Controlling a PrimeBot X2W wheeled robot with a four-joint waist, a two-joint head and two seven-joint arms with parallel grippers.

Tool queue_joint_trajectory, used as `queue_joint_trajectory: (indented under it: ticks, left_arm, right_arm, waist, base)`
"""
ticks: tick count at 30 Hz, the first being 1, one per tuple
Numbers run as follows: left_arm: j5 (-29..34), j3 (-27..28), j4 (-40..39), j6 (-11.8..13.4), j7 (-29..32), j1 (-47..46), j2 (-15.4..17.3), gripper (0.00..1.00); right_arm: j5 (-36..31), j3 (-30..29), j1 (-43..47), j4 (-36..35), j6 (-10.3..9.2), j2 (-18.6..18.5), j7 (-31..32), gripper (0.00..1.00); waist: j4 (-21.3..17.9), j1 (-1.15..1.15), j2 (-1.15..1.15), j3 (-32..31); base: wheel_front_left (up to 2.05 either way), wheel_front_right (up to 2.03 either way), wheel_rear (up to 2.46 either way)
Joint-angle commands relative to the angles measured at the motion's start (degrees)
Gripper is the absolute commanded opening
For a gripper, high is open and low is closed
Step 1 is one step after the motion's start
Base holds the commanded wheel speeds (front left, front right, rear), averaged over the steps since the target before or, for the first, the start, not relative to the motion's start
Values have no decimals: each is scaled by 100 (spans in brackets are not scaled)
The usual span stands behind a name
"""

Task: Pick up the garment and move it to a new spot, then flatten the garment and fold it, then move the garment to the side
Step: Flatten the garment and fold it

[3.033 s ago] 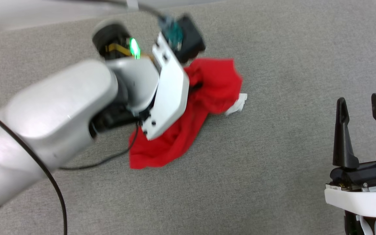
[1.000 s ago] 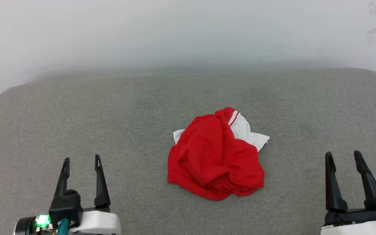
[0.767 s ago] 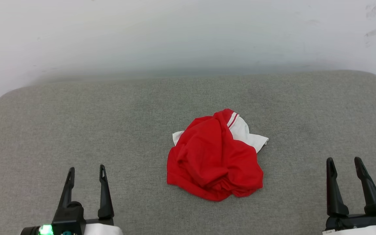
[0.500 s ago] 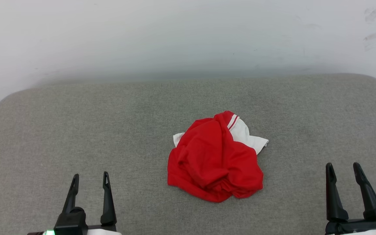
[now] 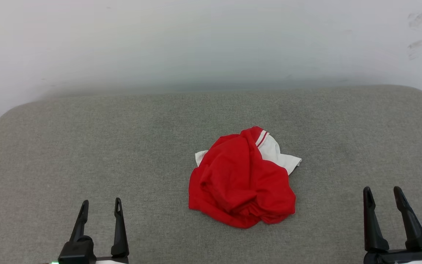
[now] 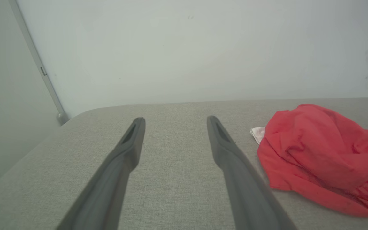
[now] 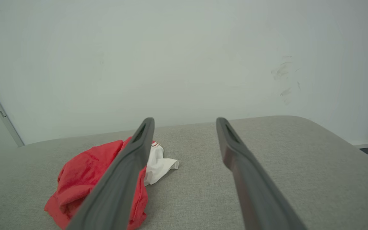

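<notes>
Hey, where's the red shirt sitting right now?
In the head view the garment lies crumpled near the middle of the grey cushion, between and ahead of the open left gripper and right gripper, touching neither.

Plain room, possibly lab — grey fabric cushion (image 5: 86, 146) against bare scuffed white wall (image 5: 196, 44).

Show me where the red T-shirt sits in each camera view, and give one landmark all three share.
Head view: red T-shirt crumpled near centre, slightly right, on the grey fabric surface.
Left wrist view: T-shirt at the right edge, mid-height.
Right wrist view: T-shirt at lower left, partly behind a finger of the right pincer.
Shared landmark: the scuffed white wall behind the surface.
</notes>
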Motion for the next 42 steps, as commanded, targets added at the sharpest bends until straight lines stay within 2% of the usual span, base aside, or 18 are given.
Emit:
queue_joint_trajectory:
  ticks: [1, 10, 12, 16, 20, 25, 28, 32, 37, 42]
  left_arm:
    - [44, 56, 14, -48, -16, 76, -31, 100]
    - [108, 211, 62, -170, -15, -22, -140, 100]
    - [121, 244, 64, -177, -15, -66, -154, 100]
    - [148, 278, 61, -219, -15, -136, -181, 100]
    - [144, 289, 72, -245, -15, -292, -205, 100]
    - [127, 321, 63, -279, -15, -483, -222, 100]
    - [120, 338, 73, -274, -15, -561, -227, 100]
    - [107, 322, 73, -287, -15, -685, -237, 100]
    - [73, 276, 49, -271, -15, -899, -240, 100]
    - [-14, 144, 23, -233, -15, -1188, -241, 100]
  right_arm:
    - [-11, 10, 31, 15, -2, 1, -10, 100]
    - [-201, -193, -831, -232, -2, 0, -10, 100]
    - [-235, -320, -1252, -278, -2, 0, -10, 100]
    - [-820, -181, -2204, -257, -2, -11, -10, 100]
    - [-1107, 132, -3147, 65, -2, -477, -9, 100]
    - [-922, 832, -4282, 1145, -3, -1202, 121, 100]
    - [-408, 1496, -4921, 1757, -2, -1603, 887, 100]
    - [550, 2676, -5643, 2241, -2, -2193, 2399, 100]
    - [2092, 4110, -6331, 2282, -3, -2857, 4341, 100]
    - [3117, 5141, -6918, 2240, -2, -3350, 5778, 100]
  waist:
    - [-2, 0, 0, -2]
    - [10, 0, 0, 83]
    - [18, 0, 0, 135]
    - [31, 0, 0, 281]
    - [83, 0, 0, 503]
    - [140, 0, 0, 746]
    - [170, 0, 0, 894]
    - [198, 0, 0, 1135]
    - [253, 0, 0, 1502]
    - [367, 0, 0, 1903]
  base:
    - [0, 0, 0]
    - [0, 0, 0]
    - [0, 0, 0]
    - [0, 0, 0]
    - [0, 0, 0]
    - [0, 0, 0]
    - [0, 0, 0]
    - [0, 0, 0]
    - [0, 0, 0]
    - [0, 0, 0]
